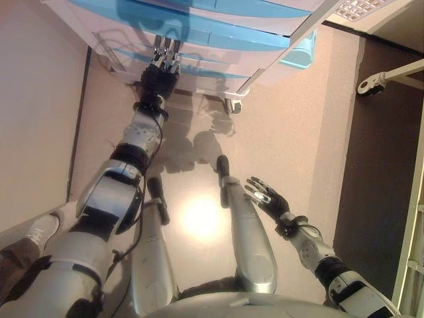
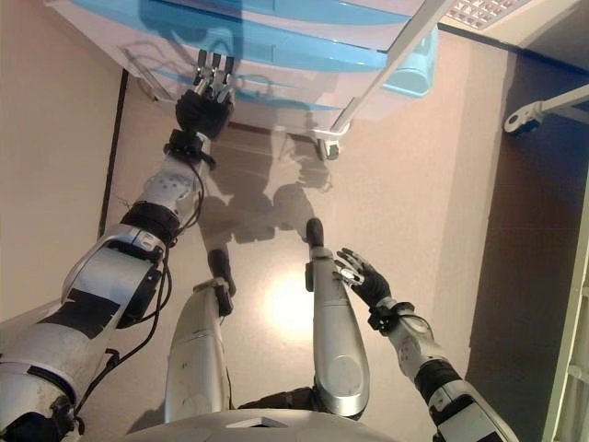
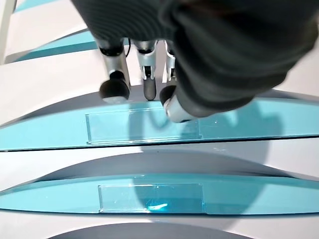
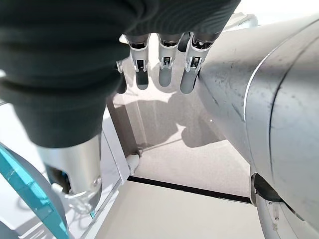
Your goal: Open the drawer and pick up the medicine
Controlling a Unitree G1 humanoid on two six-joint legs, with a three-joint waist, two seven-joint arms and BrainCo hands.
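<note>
Reaching toward 12 o'clock, the left hand (image 1: 159,74) sits against the front of the white drawer unit (image 1: 218,50), its dark-tipped fingers (image 3: 115,85) close together, at the upper edge of one of the translucent blue drawer fronts (image 3: 149,127). The fingers are hooked over that edge; the thumb tip lies just beside the blue front's upper edge. A 2nd blue drawer front (image 3: 149,196) shows below it in the left wrist view, with a clear label window in its middle. Every drawer seen looks closed, and no medicine shows in any view, so where it lies cannot be told.

At about 4 o'clock in the head views, the right hand (image 2: 363,276) hangs low, well apart from the unit, fingers loosely spread and holding nothing; its own wrist view shows the fingers (image 4: 167,69) straight in a row.

The unit stands on a castor (image 1: 235,106) on the brown floor (image 1: 285,132). At 2 o'clock a white bar with a castor (image 1: 370,84) crosses a darker strip of floor. At 8 o'clock a person's pale shoe (image 1: 41,228) rests by the wall.
</note>
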